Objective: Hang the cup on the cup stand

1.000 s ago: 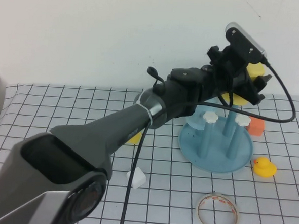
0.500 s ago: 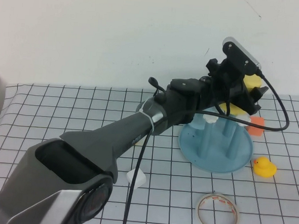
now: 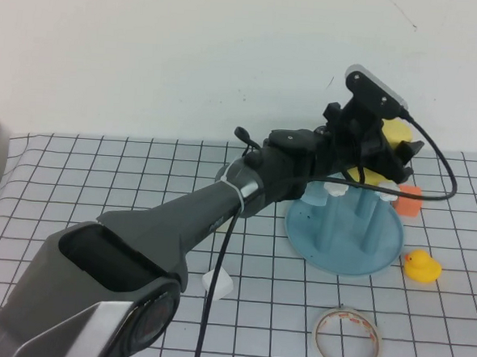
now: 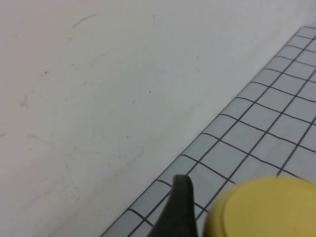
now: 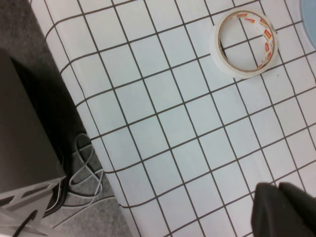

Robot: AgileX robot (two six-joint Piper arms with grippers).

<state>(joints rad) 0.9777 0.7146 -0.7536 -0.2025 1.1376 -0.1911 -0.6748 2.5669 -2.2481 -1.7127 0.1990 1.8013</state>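
Grid table [image 3: 100, 186]: cup stand [image 3: 344, 243], tape [image 3: 348, 340], duck [image 3: 421, 266]

Robot test bench in a lab-type room. Surface [image 3: 100, 186] covered with white cloth printed in a black grid, set against a bare white wall [image 3: 189, 54]. Loose test props on it: tape roll [image 3: 348, 339], rubber duck [image 3: 421, 266], orange block [image 3: 408, 202]. Grey floor [image 5: 29, 64] and loose cables [image 5: 84, 175] beside the surface edge.

The left arm stretches long from seven o'clock toward one o'clock, wrist raised near the wall, and the left gripper [image 3: 396, 152] is open at the cup [image 3: 393, 133]. The right gripper [image 5: 281, 210] hangs high over the table, fingers pressed together.
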